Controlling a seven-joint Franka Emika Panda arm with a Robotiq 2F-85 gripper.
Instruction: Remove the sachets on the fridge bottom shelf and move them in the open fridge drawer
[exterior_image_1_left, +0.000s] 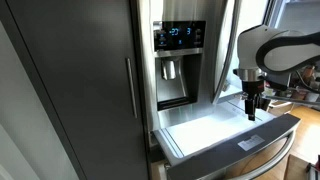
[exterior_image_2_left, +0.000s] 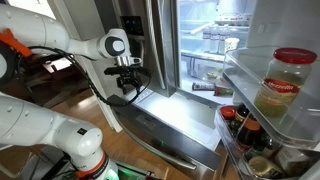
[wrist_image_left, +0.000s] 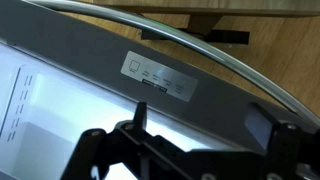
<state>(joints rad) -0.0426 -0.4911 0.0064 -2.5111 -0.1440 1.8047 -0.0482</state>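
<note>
A tall dark cabinet front with a slim vertical bar handle filled one side in an exterior view. Beside it stood a steel door panel with a dispenser under a blue-lit display. Daylight came through a window behind. The floor was warm brown wood, and it showed in the wrist view too.

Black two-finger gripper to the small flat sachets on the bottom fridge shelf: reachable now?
Likely yes: the open gripper hangs over the white-lined steel drawer, and nothing visible blocks the sachets just beyond it.
</note>
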